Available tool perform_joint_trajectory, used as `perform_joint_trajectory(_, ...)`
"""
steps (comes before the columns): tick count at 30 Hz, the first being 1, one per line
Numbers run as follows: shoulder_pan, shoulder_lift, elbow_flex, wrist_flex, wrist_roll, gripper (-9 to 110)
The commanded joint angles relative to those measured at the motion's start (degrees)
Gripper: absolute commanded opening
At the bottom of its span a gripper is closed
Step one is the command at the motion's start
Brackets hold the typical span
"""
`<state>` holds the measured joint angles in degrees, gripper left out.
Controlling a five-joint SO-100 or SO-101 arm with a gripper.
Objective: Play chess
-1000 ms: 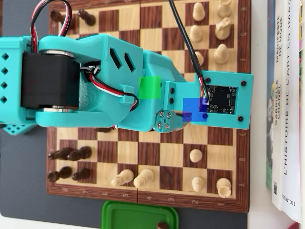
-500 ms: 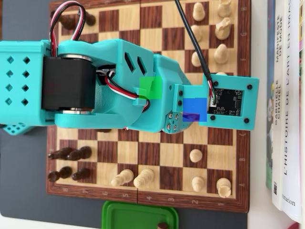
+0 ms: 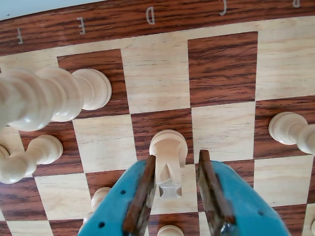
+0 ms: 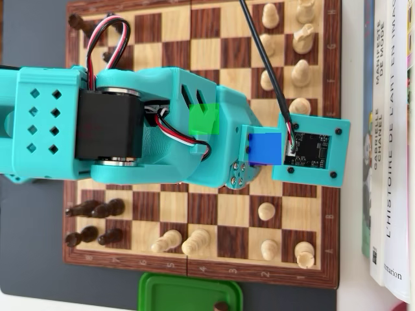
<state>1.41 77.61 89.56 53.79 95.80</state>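
Note:
In the wrist view my gripper (image 3: 176, 158) has teal fingers with brown pads and is open. It straddles a light wooden chess piece (image 3: 169, 147) with a notched top that stands on the board. The left pad (image 3: 146, 182) is right beside the piece; the right pad (image 3: 209, 182) stands clear of it with a gap. The wooden chessboard (image 3: 221, 69) fills the view, its far border lettered. In the overhead view the teal arm (image 4: 162, 123) covers the middle of the board (image 4: 201, 52), hiding the gripper and this piece.
Wrist view: a tall light piece (image 3: 44, 98) and a pawn (image 3: 29, 157) at left, another pawn (image 3: 290, 129) at right. Overhead: light pieces (image 4: 299, 72) along the right side, dark pieces (image 4: 97, 208) at left, a green container (image 4: 188, 291) below, books (image 4: 389, 129) at right.

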Motion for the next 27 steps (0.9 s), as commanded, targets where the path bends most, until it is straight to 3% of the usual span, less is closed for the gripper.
perform_joint_trajectory(1, 1.05, 0.26, -2.37, 0.00, 0.18, 14)
perform_joint_trajectory(19, 0.79, 0.26, -2.37, -0.18, -1.41, 13)
perform_joint_trajectory(27, 0.79, 0.18, -2.37, -0.18, -1.41, 4)
